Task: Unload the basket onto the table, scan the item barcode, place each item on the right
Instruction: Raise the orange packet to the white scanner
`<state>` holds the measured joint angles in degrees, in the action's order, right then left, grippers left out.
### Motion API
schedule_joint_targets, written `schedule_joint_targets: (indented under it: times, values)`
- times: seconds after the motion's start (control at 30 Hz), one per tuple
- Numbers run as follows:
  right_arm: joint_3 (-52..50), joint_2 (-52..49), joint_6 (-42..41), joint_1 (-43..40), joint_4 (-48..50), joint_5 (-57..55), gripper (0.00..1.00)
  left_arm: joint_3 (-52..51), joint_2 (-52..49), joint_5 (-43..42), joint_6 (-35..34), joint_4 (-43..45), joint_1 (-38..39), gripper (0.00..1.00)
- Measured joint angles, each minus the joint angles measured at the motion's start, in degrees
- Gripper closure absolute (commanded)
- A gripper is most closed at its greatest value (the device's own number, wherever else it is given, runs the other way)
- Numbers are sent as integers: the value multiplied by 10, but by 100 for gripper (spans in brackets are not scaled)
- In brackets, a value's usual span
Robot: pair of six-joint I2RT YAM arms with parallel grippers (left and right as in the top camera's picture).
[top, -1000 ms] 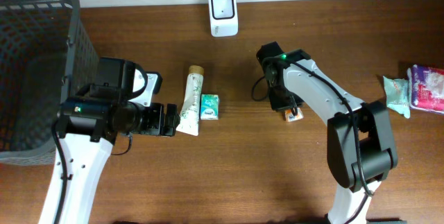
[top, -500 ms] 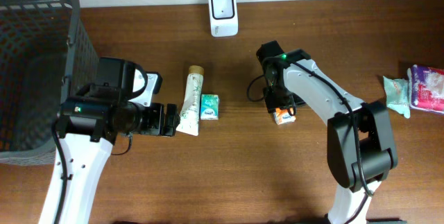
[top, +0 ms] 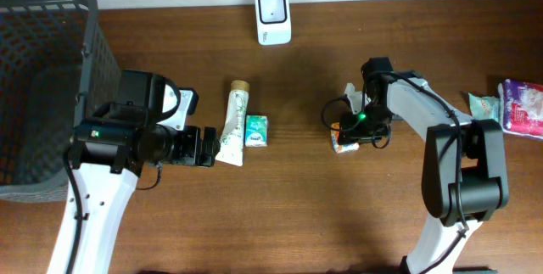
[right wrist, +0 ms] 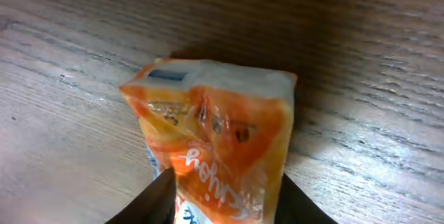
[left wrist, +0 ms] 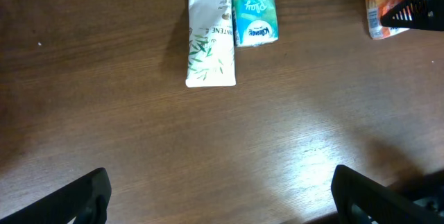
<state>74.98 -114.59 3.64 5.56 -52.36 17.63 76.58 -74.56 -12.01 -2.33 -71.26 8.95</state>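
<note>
On the right half of the wooden table [top: 288,215], an orange packet [right wrist: 215,123] lies flat on the wood, well short of the white scanner [top: 272,16] that stands at the far edge near the middle. The right gripper [top: 349,133] reaches in from the right and has the packet's near end between its two fingers [right wrist: 158,195], which press against both sides so that the wrapper narrows between them; the jaws stand only partly apart, closed on that packet. Over on the left, the left gripper [top: 205,147] hangs above bare wood with its jaws spread as wide as they go and nothing between them. Just beyond its fingertips lies a white tube [top: 233,125] with a tan cap, pointing toward the far side, and a small teal tissue pack [top: 256,130] sits right beside the tube, touching it or very nearly so. A dark mesh basket [top: 51,19] fills the far left corner. At the right edge two more soft packs lie side by side, a pale green one [top: 486,117] and a pink and white one [top: 523,108].
</note>
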Motion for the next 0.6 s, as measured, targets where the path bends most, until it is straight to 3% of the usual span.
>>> schedule_joint_targets:
  times: [0.07, 0.17, 0.27, 0.33, 0.5, 0.6]
  values:
    - [-1, 0, 1, 0, 2, 1, 96, 0, 0, 0, 0, 0, 0, 1]
    - [23, 0, -6, 0, -18, -2, 96, 0, 0, 0, 0, 0, 0, 1]
    - [145, -4, -7, 4, -8, -24, 96, 0, 0, 0, 0, 0, 0, 1]
    - [209, -4, 0, 31, 131, -92, 96, 0, 0, 0, 0, 0, 0, 1]
    - [212, -13, 114, 110, 531, -199, 96, 0, 0, 0, 0, 2, 0, 1]
    - [214, -48, 125, 117, 662, -225, 95, 0, 0, 0, 0, -1, 0, 1]
